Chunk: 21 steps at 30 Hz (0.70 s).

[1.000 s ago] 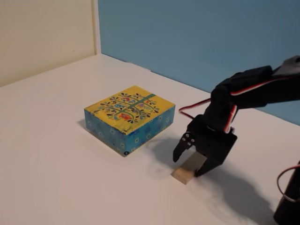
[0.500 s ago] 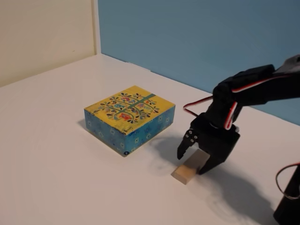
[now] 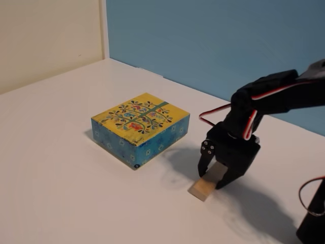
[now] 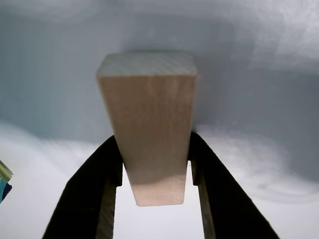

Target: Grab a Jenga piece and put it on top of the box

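Observation:
The Jenga piece [image 3: 199, 189], a light-tan wooden block, lies low on the white table to the right of the box [image 3: 139, 122], and only its near end shows past the fingers. My gripper [image 3: 212, 179] points down over it, shut on its far part. In the wrist view the Jenga piece [image 4: 149, 129] fills the centre, and both black fingers [image 4: 94, 189] of my gripper [image 4: 154, 144] press on its sides. The box has a yellow patterned top and blue sides, and nothing lies on it. The block has not left the table.
A blue wall [image 3: 213, 40] runs behind the table and a cream wall [image 3: 45, 35] stands at the left. A black object [image 3: 311, 223] with a looping cable sits at the bottom right corner. A sliver of the box [image 4: 3, 175] shows at the wrist view's left edge.
The fingers, spread wide on either side of the block a second ago, have closed onto it. The block's near end has shifted slightly to the right.

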Each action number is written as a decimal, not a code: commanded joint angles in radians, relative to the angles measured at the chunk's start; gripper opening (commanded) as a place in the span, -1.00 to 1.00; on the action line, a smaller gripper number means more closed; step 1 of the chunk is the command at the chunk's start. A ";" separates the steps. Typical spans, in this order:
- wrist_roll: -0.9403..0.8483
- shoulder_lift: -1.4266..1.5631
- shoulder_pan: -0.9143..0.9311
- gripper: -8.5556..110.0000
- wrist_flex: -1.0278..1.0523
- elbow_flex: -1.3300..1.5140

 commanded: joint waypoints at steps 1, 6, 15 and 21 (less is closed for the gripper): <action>-0.008 -0.003 0.000 -0.86 0.006 -0.014; -0.008 0.000 0.000 -0.86 0.006 -0.012; -0.026 0.109 -0.032 -0.86 0.238 -0.160; -0.029 0.163 -0.046 -0.86 0.396 -0.307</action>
